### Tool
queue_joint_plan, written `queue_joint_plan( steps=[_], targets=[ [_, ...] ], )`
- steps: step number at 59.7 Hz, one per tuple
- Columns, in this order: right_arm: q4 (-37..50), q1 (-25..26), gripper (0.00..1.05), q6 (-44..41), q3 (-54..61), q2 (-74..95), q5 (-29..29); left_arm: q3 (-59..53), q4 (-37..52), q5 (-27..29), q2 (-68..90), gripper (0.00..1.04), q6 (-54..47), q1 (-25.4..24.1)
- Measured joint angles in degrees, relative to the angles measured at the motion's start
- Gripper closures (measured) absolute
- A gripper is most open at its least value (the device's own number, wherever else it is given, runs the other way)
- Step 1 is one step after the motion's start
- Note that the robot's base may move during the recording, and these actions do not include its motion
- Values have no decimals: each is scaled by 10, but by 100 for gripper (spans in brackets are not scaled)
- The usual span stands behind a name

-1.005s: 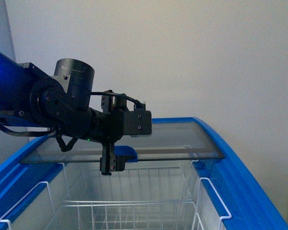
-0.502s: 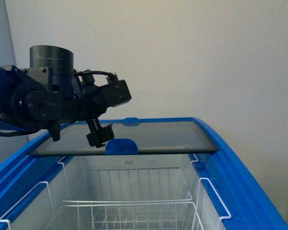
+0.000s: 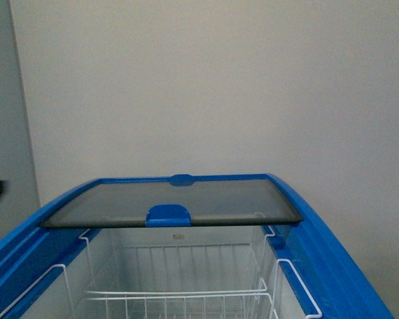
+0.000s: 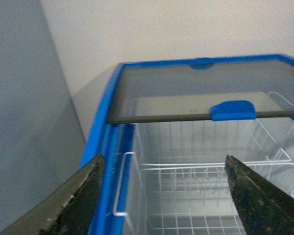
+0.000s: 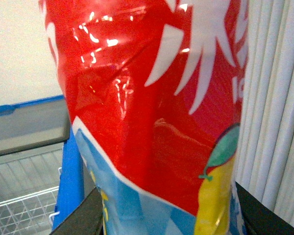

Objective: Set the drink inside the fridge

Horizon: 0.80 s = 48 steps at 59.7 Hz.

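Observation:
The drink (image 5: 152,98) fills the right wrist view, showing its red label with white lettering and a blue and yellow band lower down. My right gripper (image 5: 169,208) is shut on it, one dark finger on each side. Its cap is out of view. The fridge (image 3: 319,219) stands straight ahead with a blue top rim (image 4: 105,127). Its glass lid (image 3: 206,199) is slid to the back, and the white wire basket (image 3: 186,292) lies uncovered. My left gripper (image 4: 162,159) hangs open over the near left part of the opening, holding nothing. Only a dark bit of my left arm shows at the left edge of the front view.
A plain grey-white cabinet (image 4: 24,122) stands close to the fridge's left side. A bare wall rises behind the fridge. The lid's blue handle (image 3: 168,214) sits at its front edge. A white ribbed surface (image 5: 279,98) is beside the drink on the right.
My left arm, which was at the lid's blue handle, has risen and swung left almost out of the front view. The lid lies at the back with the basket uncovered.

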<state>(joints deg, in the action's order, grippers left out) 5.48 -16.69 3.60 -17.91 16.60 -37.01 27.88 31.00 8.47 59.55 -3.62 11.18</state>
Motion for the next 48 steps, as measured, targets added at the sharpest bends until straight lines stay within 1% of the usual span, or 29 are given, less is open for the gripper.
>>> queue_joint_plan(
  steps=[1, 5, 6, 7, 9, 11, 13, 16, 19, 21, 23, 26, 29, 32, 39, 42, 48],
  targets=[
    [0, 0, 63, 0, 0, 0, 0, -28, -2, -7, -31, 34, 6, -12],
    [0, 0, 63, 0, 0, 0, -2, -95, -17, -18, -109, 43, 16, -40],
    [-2, 2, 63, 0, 0, 0, 1, -130, -21, -20, -148, 48, 21, -50],
    [-29, 10, 63, -1, -8, 6, 21, -140, -23, -22, -159, 50, 23, -52],
    [-110, 30, 63, -14, -41, 14, 91, -168, -25, -29, -192, 57, 26, -57],
    [-176, 47, 63, -34, -70, 23, 154, -181, -29, -62, -210, 64, 28, -74],
    [-227, 64, 63, -57, -88, 32, 220, -190, -31, -80, -223, 71, 29, -92],
    [-277, 83, 63, -99, -103, 45, 306, -200, -37, -81, -238, 82, 31, -105],
    [-309, 98, 63, -146, -121, 63, 365, -207, -41, -82, -254, 92, 31, -109],
    [-306, 100, 63, -182, -137, 90, 396, -212, -45, -84, -264, 100, 31, -109],
    [-291, 98, 63, -207, -152, 116, 409, -215, -49, -85, -272, 102, 34, -109],
    [-254, 82, 63, -277, -198, 179, 421, -223, -57, -85, -287, 102, 33, -109],
    [-226, 58, 63, -360, -253, 253, 417, -230, -66, -85, -302, 102, 33, -109],
    [-219, 31, 63, -436, -304, 329, 405, -237, -75, -84, -316, 102, 33, -109],
    [-230, -5, 63, -517, -359, 427, 396, -244, -87, -85, -336, 102, 33, -109],
    [-234, -31, 63, -561, -397, 505, 391, -247, -97, -85, -350, 102, 33, -109],
    [-234, -66, 63, -593, -453, 624, 364, -254, -115, -85, -374, 102, 33, -109]
  ],
)
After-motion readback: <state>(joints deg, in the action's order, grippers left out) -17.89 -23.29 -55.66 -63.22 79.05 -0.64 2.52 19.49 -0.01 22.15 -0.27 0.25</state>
